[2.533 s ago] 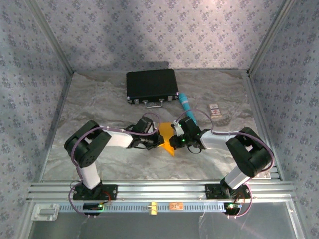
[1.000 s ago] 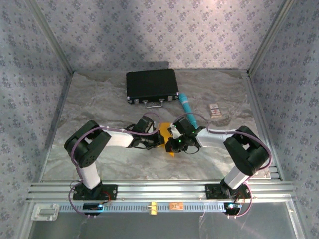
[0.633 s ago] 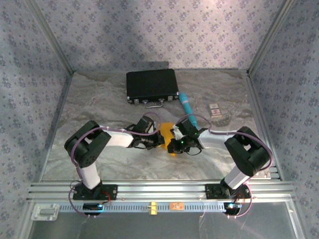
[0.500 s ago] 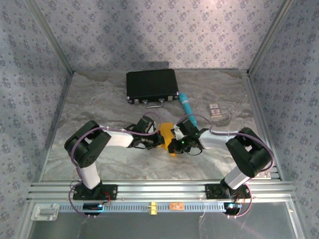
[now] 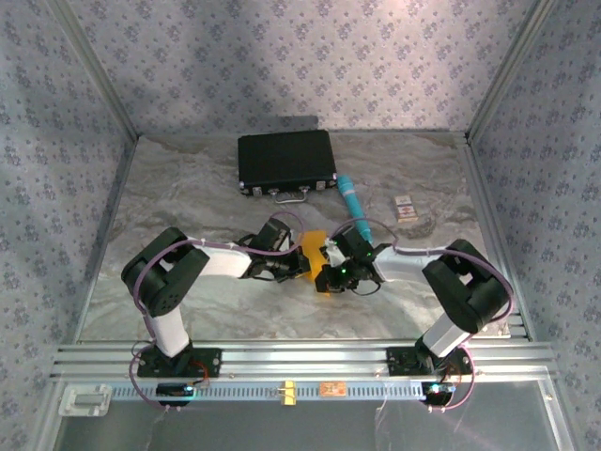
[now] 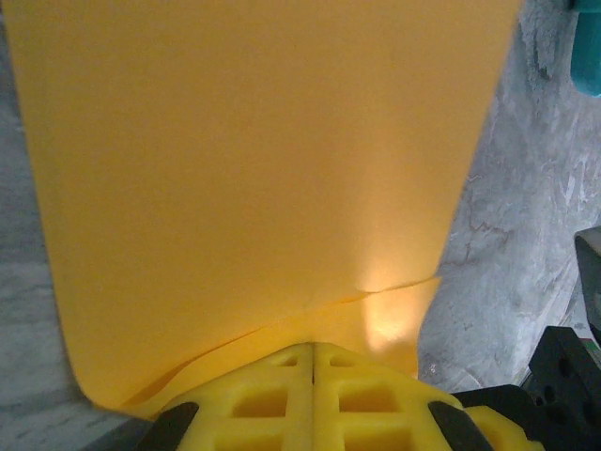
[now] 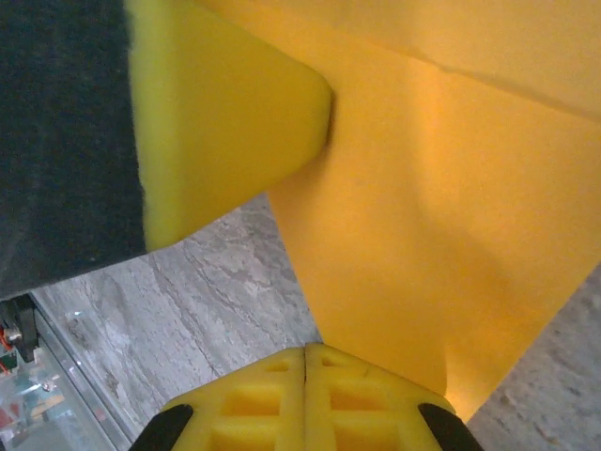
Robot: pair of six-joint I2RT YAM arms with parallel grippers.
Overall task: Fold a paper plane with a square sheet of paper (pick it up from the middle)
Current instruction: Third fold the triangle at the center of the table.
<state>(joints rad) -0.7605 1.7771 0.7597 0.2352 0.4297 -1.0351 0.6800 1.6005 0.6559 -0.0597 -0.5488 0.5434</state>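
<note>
The orange-yellow square sheet of paper [image 5: 314,245] lies folded on the table between my two grippers. In the left wrist view the paper [image 6: 254,141] spreads to both sides of the left gripper [image 6: 313,346], whose jaws are shut with the tip down on a folded layer edge. In the right wrist view the right gripper [image 7: 305,349] is shut too, its tip against the near edge of the paper [image 7: 423,188]. A left fingertip [image 7: 216,113] rests on the sheet there. From above, the left gripper [image 5: 300,265] and right gripper [image 5: 325,274] nearly touch.
A black case [image 5: 286,160] stands at the back centre. A teal pen-like tube [image 5: 349,195] lies just behind the right arm, its end also in the left wrist view [image 6: 590,47]. A small card [image 5: 405,207] lies to the back right. Metal frame rails border the table.
The right gripper has slid a little nearer along the paper, covering more of it. The left gripper has stayed put, and both have stayed shut.
</note>
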